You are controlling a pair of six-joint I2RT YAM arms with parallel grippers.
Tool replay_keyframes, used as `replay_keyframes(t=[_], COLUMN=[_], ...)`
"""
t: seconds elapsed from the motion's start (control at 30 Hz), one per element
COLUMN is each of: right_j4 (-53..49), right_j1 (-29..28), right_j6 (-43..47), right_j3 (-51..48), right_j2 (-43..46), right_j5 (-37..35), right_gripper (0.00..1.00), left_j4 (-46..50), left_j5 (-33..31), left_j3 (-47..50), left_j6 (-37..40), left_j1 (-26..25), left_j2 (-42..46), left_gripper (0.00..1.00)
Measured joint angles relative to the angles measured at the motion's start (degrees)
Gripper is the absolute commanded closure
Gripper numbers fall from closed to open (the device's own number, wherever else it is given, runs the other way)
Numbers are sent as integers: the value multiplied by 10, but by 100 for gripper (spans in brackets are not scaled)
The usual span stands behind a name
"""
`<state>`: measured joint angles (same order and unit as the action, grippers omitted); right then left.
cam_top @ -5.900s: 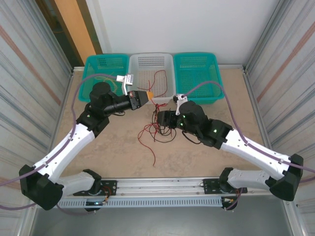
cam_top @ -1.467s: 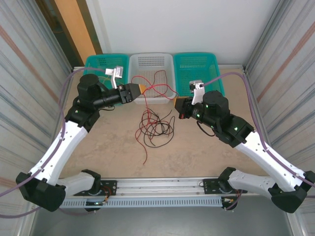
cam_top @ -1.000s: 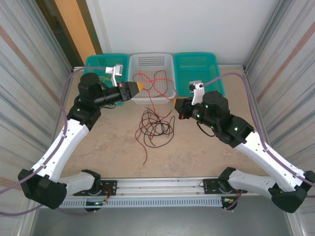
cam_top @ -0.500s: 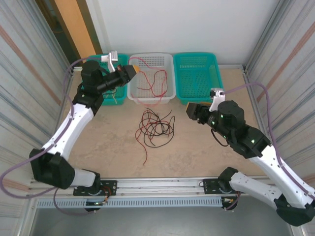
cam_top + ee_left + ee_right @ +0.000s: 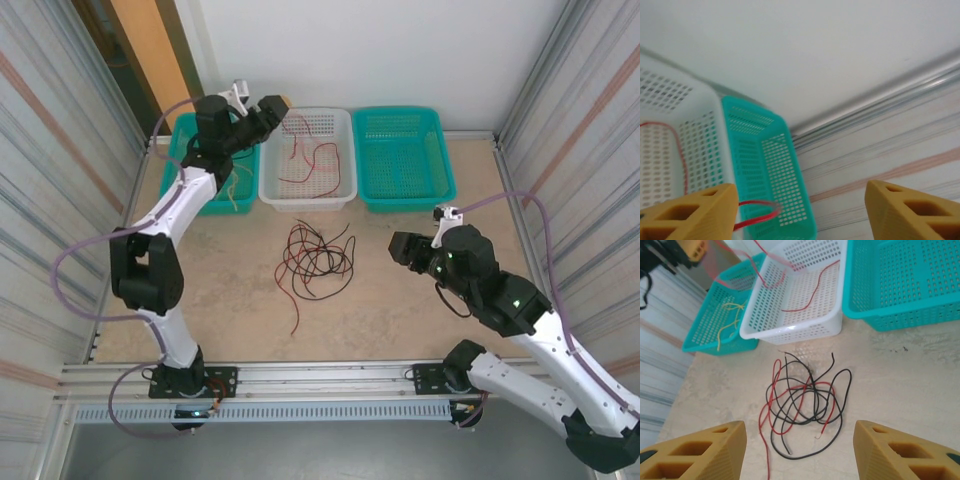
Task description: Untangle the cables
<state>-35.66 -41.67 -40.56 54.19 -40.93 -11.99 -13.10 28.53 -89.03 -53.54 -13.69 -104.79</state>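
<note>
On the counter (image 5: 220, 290) between our arms lies a tangle of red and black cables (image 5: 318, 262). Our right tool (image 5: 400, 245) hangs nearby, wide and empty. Our left tool (image 5: 272, 108) gapes wide above the white basket (image 5: 308, 199), where a red cable (image 5: 300, 165) lies, one loop beside a finger.

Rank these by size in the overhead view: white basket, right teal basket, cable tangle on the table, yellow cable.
1. Tied first: right teal basket and white basket, which look too alike to rank.
2. cable tangle
3. yellow cable
</note>
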Motion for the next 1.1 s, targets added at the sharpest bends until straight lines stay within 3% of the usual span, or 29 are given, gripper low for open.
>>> replay_keyframes(t=[0.3,0.57,0.8,1.1], right_j4=[24,74,134,179], right_j1=[-19,-76,-123,-125], right_j6=[0,-6,-26,-60], right_j3=[-2,0,19,76], right_j2=[-66,-180,-336,-497], right_j5=[14,21,55,103], right_gripper=[44,45,49,53], left_j4=[56,132,265,332], left_j5=[-13,-12,-12,15], left_j3=[122,275,380,474], left_j6=[42,113,179,181], left_j1=[0,0,0,0], left_j2=[61,311,486,537], left_gripper=[28,31,25,26])
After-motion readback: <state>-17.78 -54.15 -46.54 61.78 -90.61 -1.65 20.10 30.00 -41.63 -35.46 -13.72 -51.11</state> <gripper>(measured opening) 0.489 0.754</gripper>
